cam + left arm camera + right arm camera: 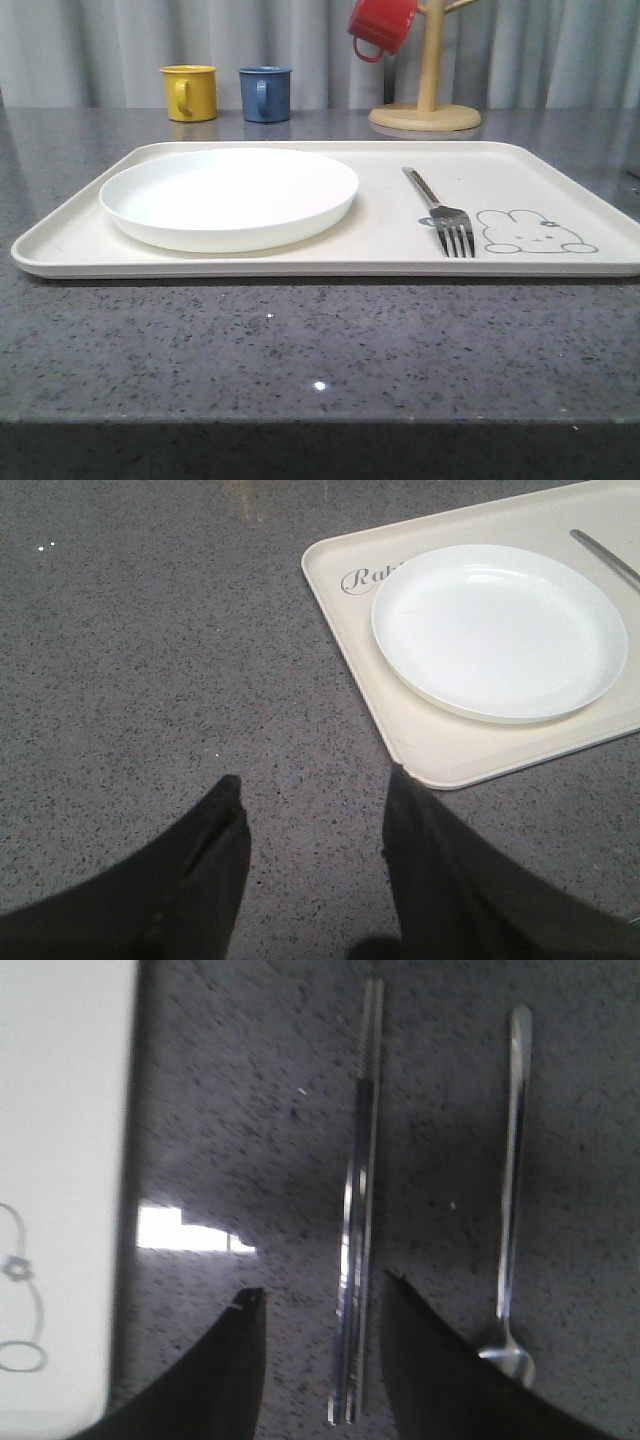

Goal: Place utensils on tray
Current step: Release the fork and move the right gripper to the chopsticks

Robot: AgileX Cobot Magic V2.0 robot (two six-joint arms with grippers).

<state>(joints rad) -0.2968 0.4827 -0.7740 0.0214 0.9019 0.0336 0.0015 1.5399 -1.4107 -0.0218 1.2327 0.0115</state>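
Already the fork (444,214) lies on the tray (560,170), tines toward the camera, handle running back, between the plate (228,196) and the rabbit drawing. Chopsticks (358,1210) and spoon (511,1200) lie parallel on the counter (440,1110) beside the tray, chopsticks below the right pincer's (322,1305) wide fingers. Left pincer (312,800) is wide, empty.

Script "Rab…" – partly hidden by plate (498,630) – on tray (420,745).
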